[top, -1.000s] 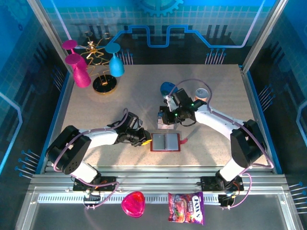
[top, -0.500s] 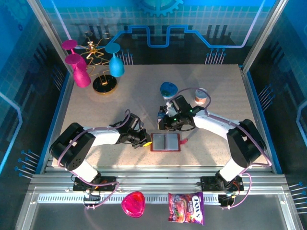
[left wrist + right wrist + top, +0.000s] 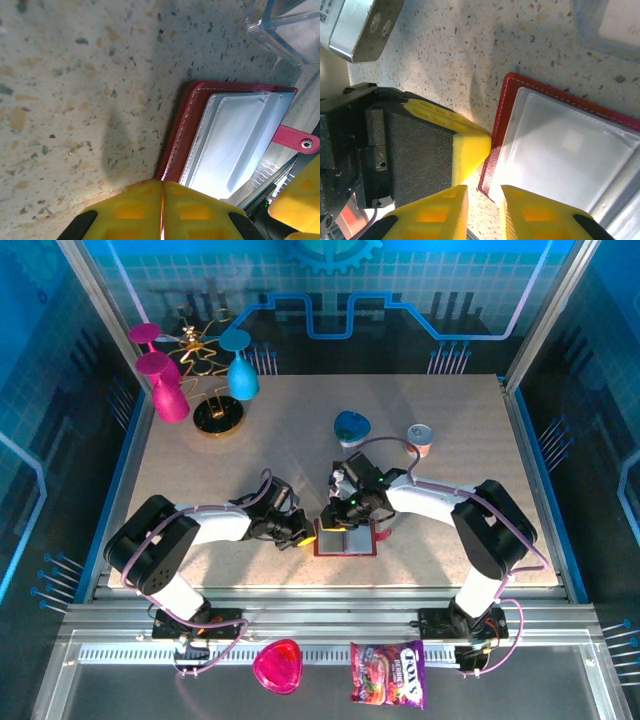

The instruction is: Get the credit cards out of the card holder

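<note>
The dark red card holder lies open on the table, pale inner pockets up and strap tab to the right. My left gripper is shut on its left cover edge; the red edge runs into the seam between the yellow fingers. My right gripper hangs over the holder's left corner with its jaws a little apart and that corner in the gap. The left gripper's fingertip touches the same edge. The credit cards are hidden; the pockets look blank white.
A clear plastic tray stands just beyond the holder. A blue heart dish and a small cup sit further back. The stand with glasses is at the back left. A pink heart dish and candy bag lie off the table.
My right gripper came nearer and left, down onto the holder's left corner, and its jaws parted slightly. My left gripper closed on the holder's left edge.
</note>
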Robot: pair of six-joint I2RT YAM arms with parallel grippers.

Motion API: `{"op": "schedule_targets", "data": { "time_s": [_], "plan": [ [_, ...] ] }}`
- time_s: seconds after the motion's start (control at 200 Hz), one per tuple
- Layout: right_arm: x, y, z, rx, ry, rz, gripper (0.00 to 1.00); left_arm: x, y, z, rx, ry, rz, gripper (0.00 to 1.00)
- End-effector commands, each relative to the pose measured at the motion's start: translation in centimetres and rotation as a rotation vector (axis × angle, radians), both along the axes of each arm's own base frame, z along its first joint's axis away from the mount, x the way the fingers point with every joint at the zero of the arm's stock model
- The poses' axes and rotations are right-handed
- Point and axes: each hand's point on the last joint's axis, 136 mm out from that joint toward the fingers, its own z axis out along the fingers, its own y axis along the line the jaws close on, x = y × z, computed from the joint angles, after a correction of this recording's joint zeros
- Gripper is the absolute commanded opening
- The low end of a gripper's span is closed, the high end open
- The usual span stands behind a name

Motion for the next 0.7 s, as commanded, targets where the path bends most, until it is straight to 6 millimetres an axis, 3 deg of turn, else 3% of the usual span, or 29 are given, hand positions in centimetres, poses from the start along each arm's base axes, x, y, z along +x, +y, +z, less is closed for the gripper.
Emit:
{"op": "schedule_targets", "data": {
  "time_s": [0.0,0.24,0.5,0.695],
  "plan": [
    [-1.7,-0.1,-1.6,-0.036,0.066,0.008,0.23,-0.5,-0.5,0.1,-0.009,0.025,-0.033,0.09],
    [-2.5,-0.4,-2.9,-0.089,0.092,0.010,0.23,-0.3,-0.9,1.0,-0.028,0.013,-0.038,0.09],
    [-2.6,-0.8,-2.9,-0.110,0.080,0.002,0.23,0.3,-1.7,2.4,-0.064,-0.013,-0.046,0.09],
    [-2.5,-1.0,-2.8,-0.113,0.076,-0.010,0.23,-0.1,-1.7,1.3,-0.052,0.017,-0.057,0.09]
  ]
}}
